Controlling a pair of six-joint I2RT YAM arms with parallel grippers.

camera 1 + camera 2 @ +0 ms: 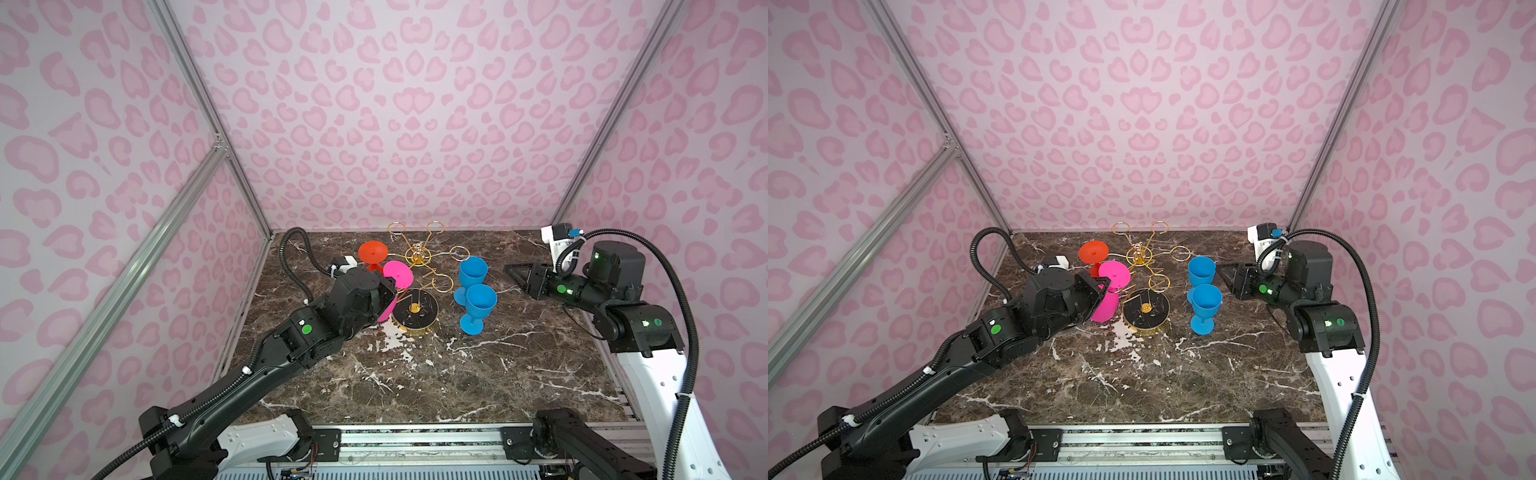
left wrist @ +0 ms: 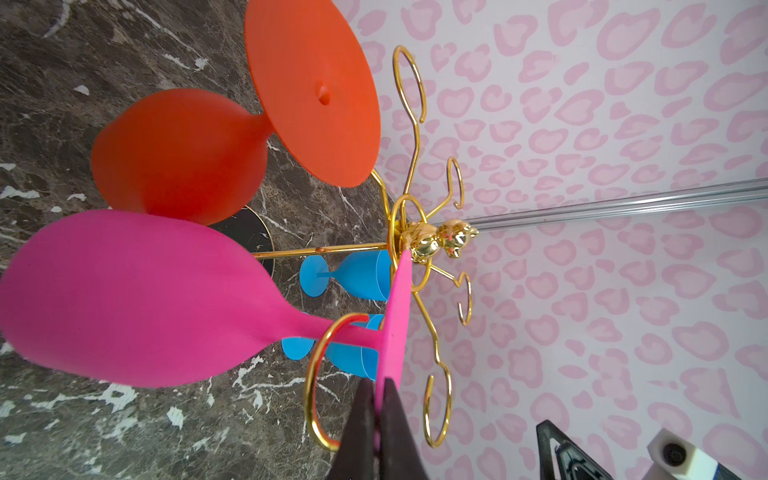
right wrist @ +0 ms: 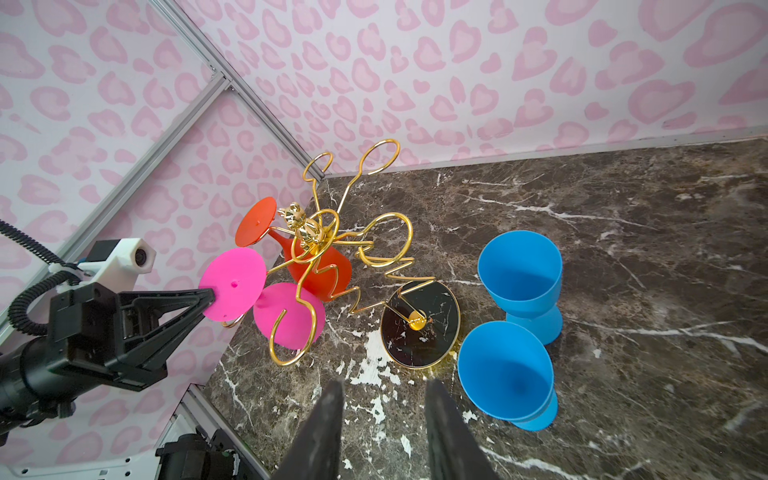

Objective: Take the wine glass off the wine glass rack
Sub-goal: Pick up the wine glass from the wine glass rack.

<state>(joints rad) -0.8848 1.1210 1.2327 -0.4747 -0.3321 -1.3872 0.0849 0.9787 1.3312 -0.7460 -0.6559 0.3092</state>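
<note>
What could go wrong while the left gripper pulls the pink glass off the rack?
1. The left gripper pinches only the thin foot edge of the pink glass; it may slip free.
2. The stem sits inside a loop of the wine glass rack; a skewed pull could snag it and tip the rack.
3. The orange glass hangs close beside; the pink bowl might knock it.

i count four wine glasses in all: one orange glass (image 1: 372, 252) at the far left, one pink glass (image 1: 397, 274) just near of it, and two blue ones on the right, the farther blue glass (image 1: 473, 270) and the nearer blue glass (image 1: 481, 300). one wine glass rack (image 1: 417, 254), with six looped arms: two bear a glass, four are bare. two grippers of mine: left gripper (image 3: 210, 297), right gripper (image 3: 382, 384)
</note>
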